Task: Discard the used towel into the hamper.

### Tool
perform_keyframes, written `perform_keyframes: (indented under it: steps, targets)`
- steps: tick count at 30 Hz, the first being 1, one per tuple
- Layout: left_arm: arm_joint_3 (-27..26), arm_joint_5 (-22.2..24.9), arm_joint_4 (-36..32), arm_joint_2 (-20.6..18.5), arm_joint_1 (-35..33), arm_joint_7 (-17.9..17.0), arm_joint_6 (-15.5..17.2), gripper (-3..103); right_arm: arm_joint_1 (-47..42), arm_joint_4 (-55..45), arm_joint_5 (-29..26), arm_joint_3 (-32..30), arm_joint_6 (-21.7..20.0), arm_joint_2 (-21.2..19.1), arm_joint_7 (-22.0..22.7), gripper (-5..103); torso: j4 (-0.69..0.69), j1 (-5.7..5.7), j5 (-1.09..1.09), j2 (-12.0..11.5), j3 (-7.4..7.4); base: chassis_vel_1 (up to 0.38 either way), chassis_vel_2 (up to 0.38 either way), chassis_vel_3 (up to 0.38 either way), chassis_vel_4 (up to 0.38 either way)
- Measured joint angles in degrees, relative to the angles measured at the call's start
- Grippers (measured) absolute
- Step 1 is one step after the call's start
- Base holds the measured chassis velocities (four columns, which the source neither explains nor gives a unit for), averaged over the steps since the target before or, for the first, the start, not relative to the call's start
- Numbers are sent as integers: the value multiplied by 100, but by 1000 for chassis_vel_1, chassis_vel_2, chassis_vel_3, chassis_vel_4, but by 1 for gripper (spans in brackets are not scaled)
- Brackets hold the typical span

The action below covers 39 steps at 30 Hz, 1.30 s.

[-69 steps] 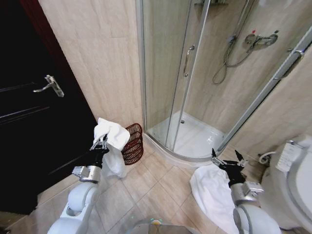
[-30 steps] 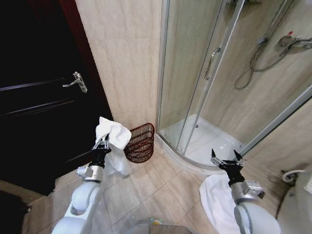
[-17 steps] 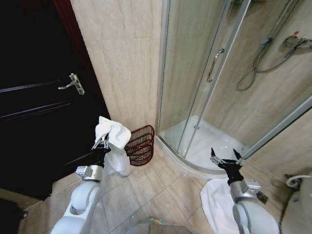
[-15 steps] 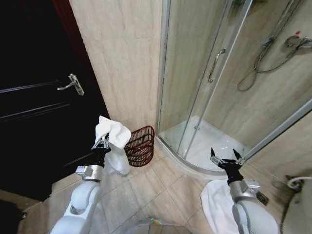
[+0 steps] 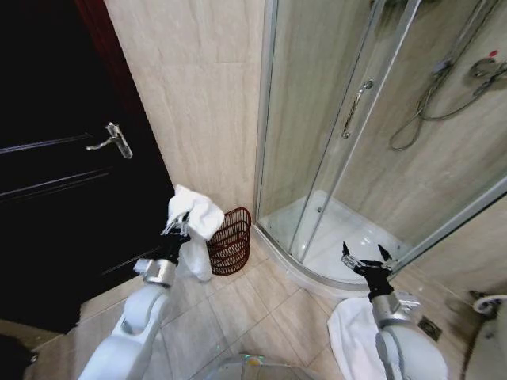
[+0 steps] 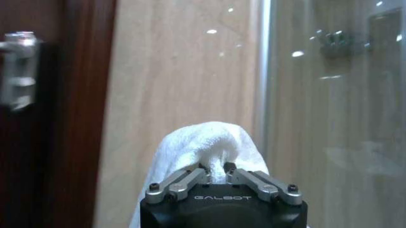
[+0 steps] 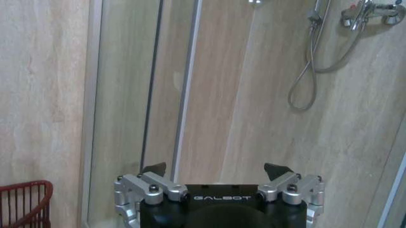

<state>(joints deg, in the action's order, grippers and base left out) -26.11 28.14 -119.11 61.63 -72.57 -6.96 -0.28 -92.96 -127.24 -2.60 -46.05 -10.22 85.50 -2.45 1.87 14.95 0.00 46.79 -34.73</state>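
A white towel [image 5: 198,222] hangs bunched from my left gripper [image 5: 179,227], which is shut on it and held up in front of the beige wall. The left wrist view shows the same towel [image 6: 206,145] pinched between the closed fingers of the left gripper [image 6: 217,167]. The hamper [image 5: 230,241], a dark red wire basket, stands on the floor against the wall, just right of and below the towel; its rim [image 7: 24,202] shows in the right wrist view. My right gripper [image 5: 366,257] is open and empty, raised near the shower tray.
A dark door [image 5: 55,182] with a metal handle [image 5: 109,139] is on the left. The glass shower enclosure [image 5: 341,142] with its raised white tray [image 5: 329,237] fills the right. Another white cloth [image 5: 352,332] lies on the tiled floor under my right arm.
The head camera has shifted, so the whole scene moved. My left gripper with the towel now stands closer to the hamper, slightly higher and to the right. The right gripper stays open.
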Motion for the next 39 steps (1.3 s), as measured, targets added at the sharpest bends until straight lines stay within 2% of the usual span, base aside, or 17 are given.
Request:
perform_keyframes:
  steps: [1,2,5,8,10,16,18,23,25,26,29,30,34,39]
  targets:
    - [212,194,97,-180,435,-42,120,7,28,26,44,6,-4,14,6,100,1,0,-1,0,0,0,0,0,0]
    - [212,194,97,-180,435,-42,120,7,28,26,44,6,-4,14,6,100,1,0,-1,0,0,0,0,0,0]
    - [700,526,338,-465,1512,-196,291,7,93,79,106,-17,-34,21,47,100,-1,0,0,0,0,0,0,0,0]
    - [847,625,386,-522,1792,-266,350,7,97,92,108,-39,-40,20,55,100,-1,1,0,0,0,0,0,0,0]
    - [1268,869,493,-647,2539,-415,514,7,53,140,107,-143,-11,62,66,100,0,1,1,0,-1,0,0,0,0]
    - [1823,1065,668,-691,3185,-524,598,7,-116,226,97,-258,160,161,67,100,0,0,2,0,0,0,0,0,0]
    - [2144,1088,839,-577,3475,-683,594,7,-133,261,90,-276,193,166,67,100,0,0,-1,0,-1,0,0,0,0]
    - [2499,1144,1121,-228,3893,-924,576,7,-31,302,80,-275,188,138,69,100,0,0,1,0,0,0,0,0,0]
    - [2630,1082,1458,-7,3986,-982,401,7,18,310,78,-268,169,135,71,100,0,0,3,1,0,0,0,0,0]
    - [2630,1082,1458,-7,3986,-982,401,7,18,310,78,-268,169,135,71,100,0,0,3,1,0,0,0,0,0]
    - [2688,855,2049,428,3954,-1074,82,7,31,315,78,-260,153,114,73,100,0,1,2,0,0,0,0,0,0]
    - [2688,855,2049,428,3954,-1074,82,7,31,315,78,-260,153,114,73,100,0,1,2,0,0,0,0,0,0]
    - [2556,692,2515,897,3742,-1227,-182,7,35,322,64,-294,134,66,73,100,-1,1,1,0,0,0,0,0,0]
    - [2429,524,2536,943,3641,-1257,-144,7,60,393,64,-291,135,53,76,100,0,0,2,0,0,0,0,0,0]
